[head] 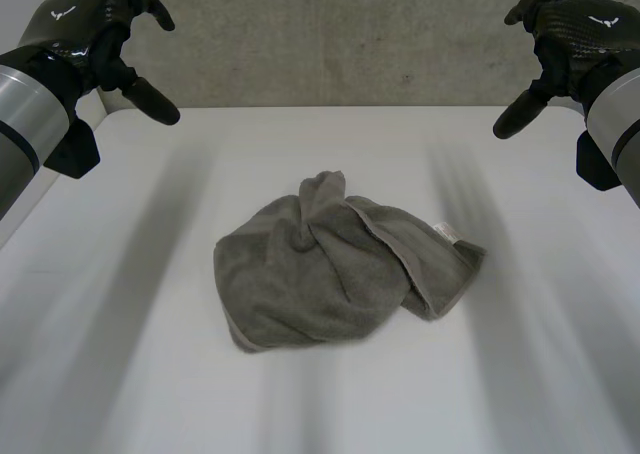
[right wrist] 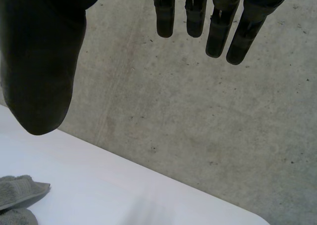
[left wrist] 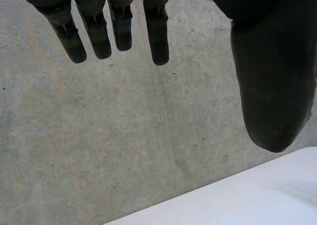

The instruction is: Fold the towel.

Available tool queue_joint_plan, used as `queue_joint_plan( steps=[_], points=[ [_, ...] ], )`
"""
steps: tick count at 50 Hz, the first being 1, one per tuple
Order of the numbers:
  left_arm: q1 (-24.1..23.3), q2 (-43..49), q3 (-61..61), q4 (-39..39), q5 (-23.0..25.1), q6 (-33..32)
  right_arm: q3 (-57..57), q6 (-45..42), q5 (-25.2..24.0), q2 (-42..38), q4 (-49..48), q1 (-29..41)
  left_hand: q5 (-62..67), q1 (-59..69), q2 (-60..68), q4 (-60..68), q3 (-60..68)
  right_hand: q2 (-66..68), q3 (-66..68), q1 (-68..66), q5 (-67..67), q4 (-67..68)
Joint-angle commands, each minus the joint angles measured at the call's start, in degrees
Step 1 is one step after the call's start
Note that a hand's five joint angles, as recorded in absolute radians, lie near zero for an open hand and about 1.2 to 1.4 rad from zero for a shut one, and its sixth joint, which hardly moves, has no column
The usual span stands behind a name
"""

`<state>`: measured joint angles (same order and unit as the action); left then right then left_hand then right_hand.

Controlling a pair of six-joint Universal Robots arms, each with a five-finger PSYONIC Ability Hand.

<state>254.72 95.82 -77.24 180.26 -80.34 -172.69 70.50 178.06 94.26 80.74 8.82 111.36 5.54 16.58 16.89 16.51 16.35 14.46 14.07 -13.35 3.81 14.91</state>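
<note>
On counter point(head: 520, 384), middle: towel point(head: 335, 274), grey, crumpled heap, no fold made. Far left of towel, raised: left robot hand point(head: 88, 26), fingers loose, empty. Far right of towel: right robot hand point(head: 575, 24), same. Your remaining work: flatten, then fold.

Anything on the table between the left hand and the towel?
No. In the head view, the stretch between the left hand, held up by the far left corner, and the crumpled towel is bare white table.
</note>
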Motion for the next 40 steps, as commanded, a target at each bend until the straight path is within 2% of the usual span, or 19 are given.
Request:
queue_joint_plan(
  steps=[1,16,24,30,32,34,35,37,40],
  points=[
    [-0.01,-0.02,-0.02,0.18,0.0,-0.01,0.07,-0.08,-0.04,-0.05,-0.03,0.0,-1.62,-2.66,-2.97,-2.6,-2.44,-4.46,-4.07,3.35,-3.81,-4.91],
    [-0.19,1.3,-1.16,1.23,0.88,-0.36,-0.1,-2.11,-0.92,-0.32,0.33,0.18,-2.63,-3.67,-3.98,-3.6,-3.44,-4.46,-4.07,3.35,-3.81,-4.91],
    [-2.91,5.87,-1.25,3.69,1.24,-0.45,-0.1,-6.15,-0.74,-1.81,1.29,0.88,-3.31,-4.34,-4.65,-4.28,-4.12,-4.46,-4.07,3.35,-3.81,-4.91],
    [-5.81,12.9,-1.07,7.39,5.89,-0.8,4.12,-3.78,-0.65,-3.83,2.17,0.88,-3.31,-4.34,-4.65,-4.28,-4.12,-4.46,-4.07,3.35,-3.81,-4.91],
    [-6.52,14.66,-0.55,8.53,7.56,-1.42,9.27,-0.72,-1.0,-4.18,1.3,0.7,-3.31,-4.34,-4.65,-4.28,-4.12,-4.46,-4.07,3.35,-3.81,-4.91],
    [-8.09,19.12,0.76,11.68,10.98,-4.65,11.91,1.13,-1.01,-4.45,0.68,0.88,-2.47,-3.51,-3.82,-3.44,-3.28,-4.46,-4.07,3.35,-3.81,-4.91],
    [-8.1,19.14,0.77,11.69,10.99,-4.67,14.46,2.89,-1.18,-4.97,-0.54,0.88,-2.46,-3.5,-3.81,-3.44,-3.28,-4.46,-4.07,3.35,-3.81,-4.91],
    [-10.37,24.04,3.31,14.23,13.35,-9.91,17.01,4.47,-1.7,-5.67,-2.21,0.97,-2.3,-3.33,-3.65,-3.27,-3.11,-4.46,-4.07,3.35,-3.81,-4.91],
    [-11.79,26.61,4.64,14.86,13.89,-12.93,21.41,6.67,-3.46,-7.25,-5.55,1.06,-2.13,-3.17,-3.48,-3.1,-2.94,-4.46,-4.07,3.35,-3.81,-4.91]
  ],
)
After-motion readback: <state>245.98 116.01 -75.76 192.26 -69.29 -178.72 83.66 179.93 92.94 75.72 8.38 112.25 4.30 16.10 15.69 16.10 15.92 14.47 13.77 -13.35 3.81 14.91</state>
